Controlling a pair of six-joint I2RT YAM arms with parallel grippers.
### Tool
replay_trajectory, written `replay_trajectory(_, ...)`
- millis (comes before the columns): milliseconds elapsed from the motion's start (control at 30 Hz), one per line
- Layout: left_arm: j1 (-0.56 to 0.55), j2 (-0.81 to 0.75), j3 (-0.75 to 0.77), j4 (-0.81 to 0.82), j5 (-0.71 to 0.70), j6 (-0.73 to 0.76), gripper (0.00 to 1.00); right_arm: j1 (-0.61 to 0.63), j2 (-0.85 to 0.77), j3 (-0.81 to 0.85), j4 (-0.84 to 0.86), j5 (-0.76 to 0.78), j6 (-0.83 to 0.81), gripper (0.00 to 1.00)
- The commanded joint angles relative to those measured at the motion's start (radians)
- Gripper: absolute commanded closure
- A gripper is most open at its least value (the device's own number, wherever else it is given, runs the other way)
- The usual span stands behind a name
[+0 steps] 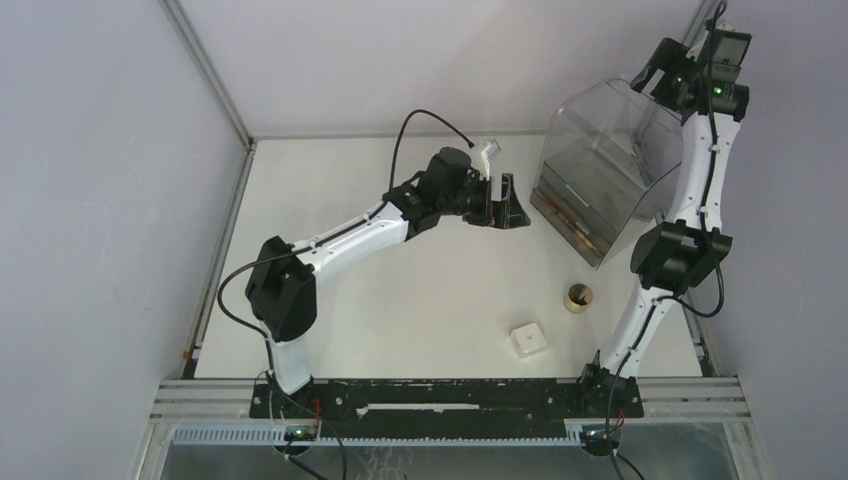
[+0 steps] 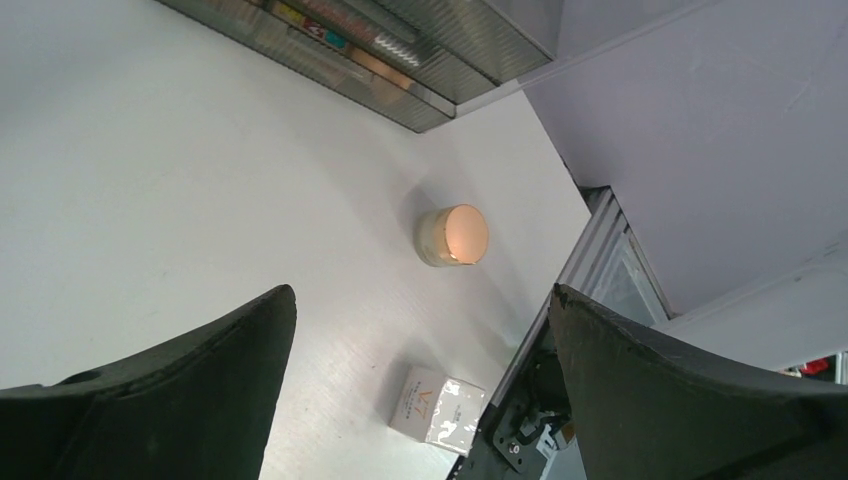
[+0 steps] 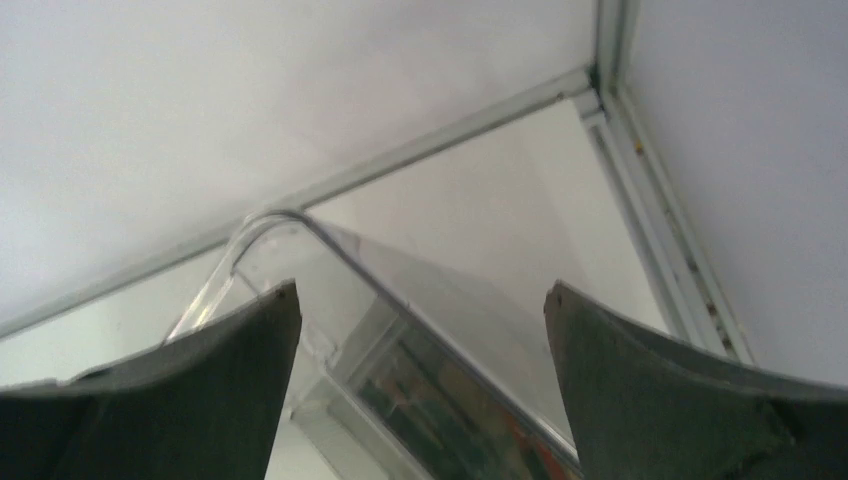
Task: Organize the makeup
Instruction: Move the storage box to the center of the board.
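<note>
A round gold-lidded jar [image 1: 578, 296] and a white box [image 1: 528, 338] lie on the table in front of the right arm's base. My left gripper [image 1: 516, 205] hovers open and empty at mid-table, left of the clear bin [image 1: 600, 160]. Its wrist view looks down between the fingers [image 2: 200, 380] at the jar [image 2: 453, 235] and the box [image 2: 440, 408]. My right gripper [image 1: 648, 75] is raised above the bin's far top edge, open and empty. Blurred coloured makeup [image 3: 450, 420] shows through the bin's wall [image 3: 400, 290] between the right gripper [image 3: 420, 292] tips.
The clear bin stands at the back right, close to the side wall and the table's back rail [image 3: 450, 130]. The bin's front edge [image 2: 400, 90] shows at the top of the left wrist view. The black base rail [image 1: 440, 395] runs along the near edge.
</note>
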Motion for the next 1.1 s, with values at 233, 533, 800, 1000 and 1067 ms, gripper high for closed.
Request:
replay_trajectory(233, 0.047, -0.028, -0.067, 0.003, -0.045, -0.048, 0.0, 0.07, 0.027, -0.002, 0.052, -0.431, 0.108, 0.01)
replay_trajectory(533, 0.051, -0.051, -0.085, -0.018, -0.076, -0.027, 0.0, 0.13, 0.04, 0.002, 0.039, -0.507, 0.1, 0.04)
replay_trajectory(800, 0.036, -0.047, -0.087, 0.032, -0.148, -0.05, 0.0, 0.068, -0.197, -0.038, 0.111, -0.106, 0.121, 0.01)
replay_trajectory(1000, 0.04, -0.045, -0.051, 0.051, -0.179, -0.012, 0.0, 0.084, -0.523, -0.352, 0.213, 0.154, 0.09, 0.0)
replay_trajectory(1067, 0.056, -0.051, -0.016, 0.018, -0.168, 0.011, 0.0, 0.114, -0.641, -0.52, 0.244, 0.245, 0.069, 0.0)
